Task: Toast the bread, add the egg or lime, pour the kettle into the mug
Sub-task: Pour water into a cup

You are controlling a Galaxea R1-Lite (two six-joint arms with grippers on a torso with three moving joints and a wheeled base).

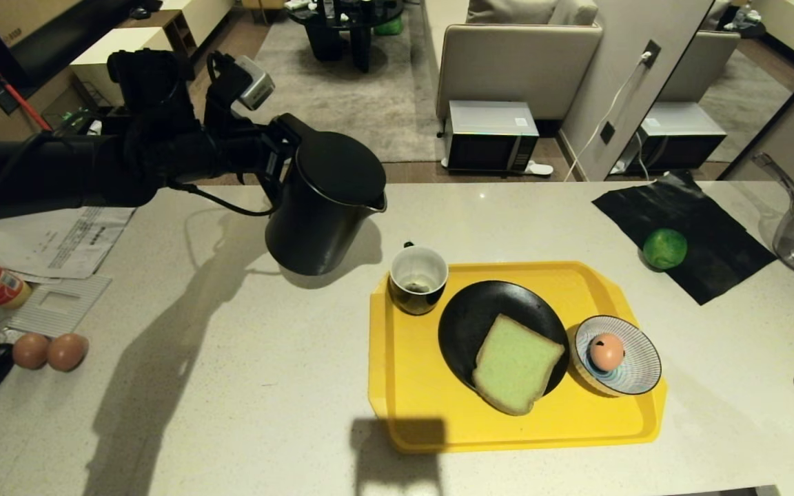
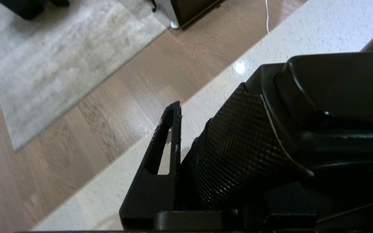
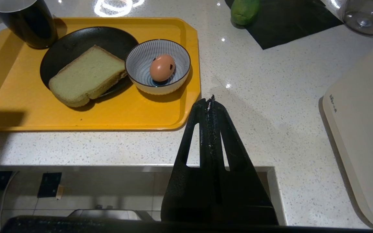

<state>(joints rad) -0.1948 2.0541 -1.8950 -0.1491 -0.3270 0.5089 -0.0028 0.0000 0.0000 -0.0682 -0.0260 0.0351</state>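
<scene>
The left gripper is clamped on the loop handle of the tall matte-black cylindrical kettle, which hangs tilted above the counter just left of the small black, white-lined mug. Rigid and probably heavy with water, the kettle is best held by that handle. The right gripper, fingers pressed together, idles over the counter's near edge.
</scene>
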